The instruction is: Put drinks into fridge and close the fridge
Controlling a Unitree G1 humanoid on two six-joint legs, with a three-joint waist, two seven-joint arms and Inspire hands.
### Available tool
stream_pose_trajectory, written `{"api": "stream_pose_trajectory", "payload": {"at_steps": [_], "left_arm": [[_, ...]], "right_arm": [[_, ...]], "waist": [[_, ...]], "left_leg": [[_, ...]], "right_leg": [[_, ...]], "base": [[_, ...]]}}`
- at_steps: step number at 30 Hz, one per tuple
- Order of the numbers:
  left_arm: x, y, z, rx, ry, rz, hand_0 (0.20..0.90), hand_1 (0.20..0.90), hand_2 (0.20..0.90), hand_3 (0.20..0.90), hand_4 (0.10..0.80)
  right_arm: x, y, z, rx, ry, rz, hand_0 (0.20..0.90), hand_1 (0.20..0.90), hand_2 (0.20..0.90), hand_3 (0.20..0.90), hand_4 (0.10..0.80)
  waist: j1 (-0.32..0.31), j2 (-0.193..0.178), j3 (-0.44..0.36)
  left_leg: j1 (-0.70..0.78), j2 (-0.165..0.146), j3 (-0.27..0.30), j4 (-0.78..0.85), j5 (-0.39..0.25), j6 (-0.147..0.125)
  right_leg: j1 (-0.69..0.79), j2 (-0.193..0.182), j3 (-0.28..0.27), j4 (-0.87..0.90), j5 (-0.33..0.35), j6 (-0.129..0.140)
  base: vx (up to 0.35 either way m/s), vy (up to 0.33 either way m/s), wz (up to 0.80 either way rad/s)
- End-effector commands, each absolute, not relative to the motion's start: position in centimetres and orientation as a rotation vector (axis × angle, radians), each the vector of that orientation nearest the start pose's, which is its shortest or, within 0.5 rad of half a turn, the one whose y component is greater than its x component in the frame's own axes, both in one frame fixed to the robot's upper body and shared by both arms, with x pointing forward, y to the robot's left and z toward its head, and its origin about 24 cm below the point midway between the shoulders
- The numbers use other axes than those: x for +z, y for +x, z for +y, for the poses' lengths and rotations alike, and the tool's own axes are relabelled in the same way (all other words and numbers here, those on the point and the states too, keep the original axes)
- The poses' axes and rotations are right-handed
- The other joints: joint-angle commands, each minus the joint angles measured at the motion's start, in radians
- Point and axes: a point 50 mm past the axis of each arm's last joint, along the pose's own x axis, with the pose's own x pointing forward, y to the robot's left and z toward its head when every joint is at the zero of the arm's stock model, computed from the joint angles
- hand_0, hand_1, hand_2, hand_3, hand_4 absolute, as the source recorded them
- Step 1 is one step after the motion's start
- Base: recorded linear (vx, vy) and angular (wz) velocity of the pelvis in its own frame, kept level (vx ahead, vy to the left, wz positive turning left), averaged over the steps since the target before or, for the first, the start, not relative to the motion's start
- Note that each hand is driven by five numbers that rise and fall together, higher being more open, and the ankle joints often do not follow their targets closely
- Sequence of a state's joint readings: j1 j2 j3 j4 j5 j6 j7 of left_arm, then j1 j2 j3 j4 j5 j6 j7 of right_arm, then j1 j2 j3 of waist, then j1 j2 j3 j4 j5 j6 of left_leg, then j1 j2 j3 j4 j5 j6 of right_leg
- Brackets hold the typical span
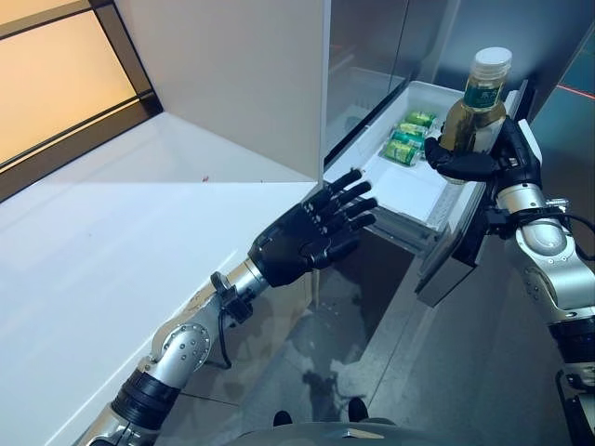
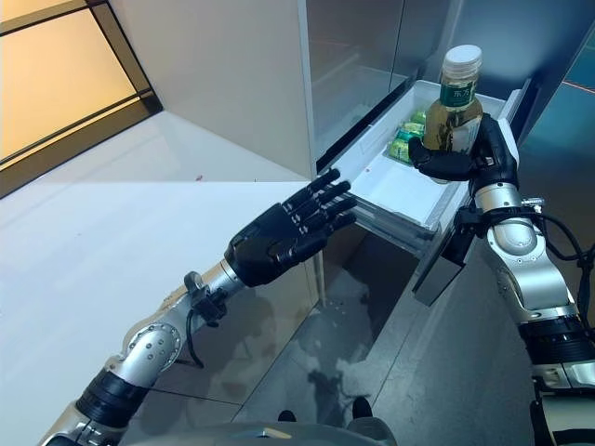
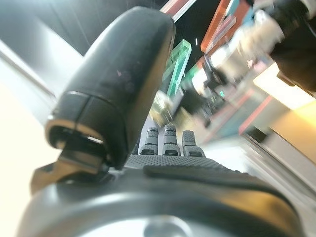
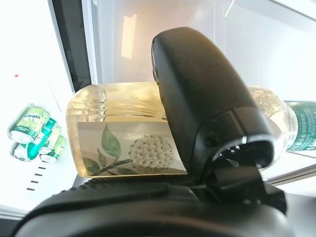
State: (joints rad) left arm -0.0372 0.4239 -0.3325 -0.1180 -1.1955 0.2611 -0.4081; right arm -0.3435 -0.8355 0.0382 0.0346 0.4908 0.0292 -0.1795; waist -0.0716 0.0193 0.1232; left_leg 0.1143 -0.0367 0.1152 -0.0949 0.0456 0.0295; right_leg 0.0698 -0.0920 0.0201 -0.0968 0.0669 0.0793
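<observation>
My right hand [image 1: 474,160] is shut on a bottle of yellow drink [image 1: 476,107] with a white cap and green neck label, holding it upright above the right side of the pulled-out white fridge drawer [image 1: 409,190]. The right wrist view shows the bottle [image 4: 128,133] with a flower label under my thumb [image 4: 207,108]. Green cans [image 1: 407,137] lie at the back of the drawer, and they also show in the right wrist view [image 4: 37,133]. My left hand [image 1: 311,232] is open with straight fingers, reaching toward the drawer's front left corner without touching it.
The fridge's body [image 1: 232,74] stands at the back left, its open door [image 1: 460,251] hanging right of the drawer. A white counter [image 1: 84,242] runs along the left. Grey floor [image 1: 372,372] lies below the drawer.
</observation>
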Motion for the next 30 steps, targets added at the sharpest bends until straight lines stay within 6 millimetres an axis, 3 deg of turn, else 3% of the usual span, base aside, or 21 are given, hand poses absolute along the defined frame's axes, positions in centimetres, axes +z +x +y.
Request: {"api": "stream_pose_trajectory", "payload": {"at_steps": [1,9,14,15,22,24,30], "left_arm": [[4.3,21.2,9.7,-0.900,-0.883,0.321,0.900,0.900,0.900,0.900,0.800],[-5.0,16.1,11.2,-0.720,-0.968,0.715,0.900,0.900,0.900,0.900,0.800],[-8.8,13.6,12.3,-0.639,-0.875,0.861,0.900,0.900,0.900,0.900,0.800],[-10.1,12.7,13.4,-0.601,-0.751,0.901,0.900,0.900,0.900,0.900,0.800],[-12.8,11.8,17.2,-0.414,-0.379,0.983,0.900,0.900,0.900,0.900,0.800],[-13.8,11.1,19.6,-0.343,-0.223,1.038,0.900,0.900,0.900,0.900,0.800],[-14.8,10.3,23.1,-0.175,-0.084,1.131,0.900,0.900,0.900,0.900,0.800]], "right_arm": [[32.5,28.9,-27.9,-0.205,-0.314,-0.814,0.300,0.300,0.300,0.200,0.100],[34.6,31.5,-31.1,-0.293,-0.370,-0.656,0.300,0.300,0.300,0.200,0.100],[34.4,32.3,-32.5,-0.319,-0.426,-0.543,0.300,0.300,0.300,0.200,0.100],[34.0,32.7,-33.2,-0.335,-0.457,-0.475,0.300,0.300,0.300,0.200,0.100],[33.0,33.6,-33.7,-0.330,-0.525,-0.342,0.300,0.300,0.300,0.200,0.100],[32.2,34.0,-33.6,-0.323,-0.546,-0.287,0.300,0.300,0.300,0.200,0.100],[31.2,34.9,-32.9,-0.287,-0.607,-0.213,0.300,0.300,0.300,0.200,0.100]], "waist": [[0.042,-0.060,-0.113],[0.099,-0.092,-0.103],[0.111,-0.106,-0.093],[0.121,-0.117,-0.093],[0.135,-0.123,-0.078],[0.143,-0.124,-0.060],[0.144,-0.105,-0.020]], "left_leg": [[0.015,0.006,-0.042,0.008,-0.087,0.010],[0.007,0.021,-0.060,0.008,-0.079,-0.001],[0.001,0.029,-0.075,0.008,-0.074,-0.008],[0.000,0.033,-0.084,0.008,-0.073,-0.011],[-0.001,0.049,-0.089,0.008,-0.061,-0.025],[-0.009,0.054,-0.100,0.008,-0.051,-0.030],[-0.048,0.067,-0.119,0.015,-0.032,-0.035]], "right_leg": [[0.011,0.005,-0.053,0.016,0.027,0.016],[0.024,0.020,-0.079,0.011,0.013,0.002],[0.029,0.028,-0.081,0.011,0.009,-0.004],[0.033,0.035,-0.081,0.010,0.006,-0.007],[0.041,0.048,-0.101,0.017,-0.010,-0.020],[0.035,0.055,-0.103,0.025,-0.015,-0.026],[-0.014,0.065,-0.099,0.069,-0.037,-0.039]], "base": [[0.029,-0.052,0.00],[0.063,-0.085,0.07],[0.074,-0.105,0.23],[0.125,-0.125,0.28],[0.121,-0.135,0.16],[0.082,-0.193,0.09],[-0.002,-0.122,0.07]]}}
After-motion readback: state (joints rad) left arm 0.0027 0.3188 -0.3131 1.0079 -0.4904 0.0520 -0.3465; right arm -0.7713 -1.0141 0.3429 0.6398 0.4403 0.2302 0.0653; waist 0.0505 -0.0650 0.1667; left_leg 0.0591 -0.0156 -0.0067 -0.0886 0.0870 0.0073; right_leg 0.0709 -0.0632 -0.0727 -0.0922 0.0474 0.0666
